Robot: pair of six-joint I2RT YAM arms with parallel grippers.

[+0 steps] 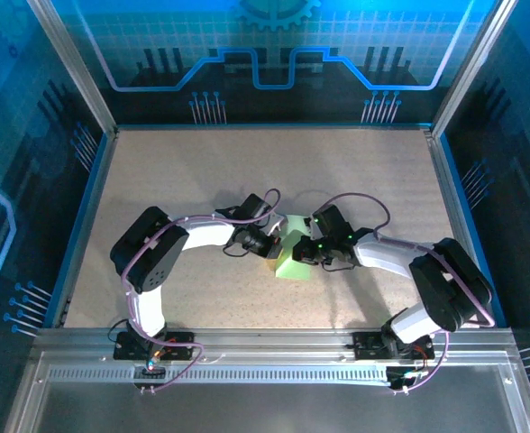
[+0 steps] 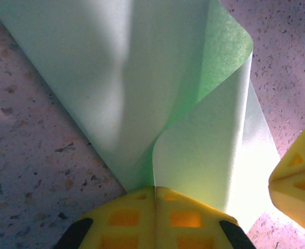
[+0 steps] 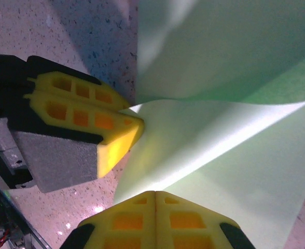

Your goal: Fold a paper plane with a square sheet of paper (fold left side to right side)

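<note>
The square sheet of paper [image 1: 292, 260] is pale green and lies mid-table between my two grippers. One flap is lifted and curls over the rest of it [image 2: 142, 78]. My left gripper [image 2: 155, 188] is shut on the raised flap's edge, and the paper rises straight out of the seam between its fingers. In the right wrist view this left gripper [image 3: 137, 120] pinches a corner of the sheet [image 3: 235, 62]. My right gripper [image 3: 156, 193] is shut where a bright curved paper edge meets its fingertips. One of its yellow fingers [image 2: 297, 176] stands beside the flap. The paper plane is not yet finished.
The speckled tabletop [image 1: 202, 162] stretches wide to the back and both sides. A blue rim [image 1: 85, 216] and metal frame posts [image 1: 76, 63] bound it. Both arms bend inward from their bases [image 1: 152, 347] at the near edge.
</note>
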